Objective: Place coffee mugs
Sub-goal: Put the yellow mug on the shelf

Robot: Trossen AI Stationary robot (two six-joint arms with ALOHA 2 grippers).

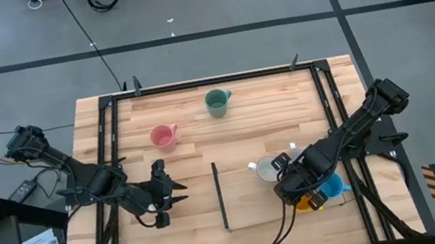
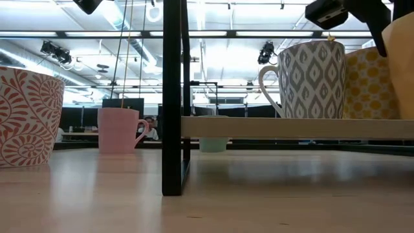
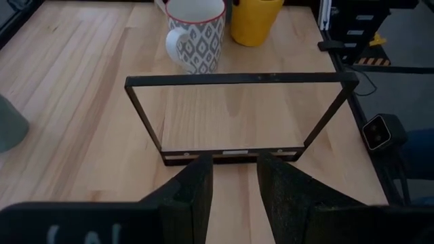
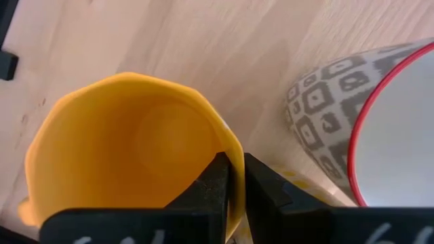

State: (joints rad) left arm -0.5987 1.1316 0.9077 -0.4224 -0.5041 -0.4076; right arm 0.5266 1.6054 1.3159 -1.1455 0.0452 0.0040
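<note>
Pale wooden desk (image 1: 244, 122) inside a black frame, grey floor all around. Right claw (image 4: 235, 181) reached in low over the right half, fingers pinched on the rim of the yellow mug (image 4: 129, 146), one inside and one outside. Left claw (image 3: 234, 183) parked over the left half, fingers slightly apart, holding nothing. Grey-patterned white mug (image 3: 196, 34) with red rim just beside the yellow one; pink mug (image 1: 163, 136) and green mug (image 1: 217, 101) farther back. Blue mug (image 1: 331, 188) partly hidden under the right arm.
</note>
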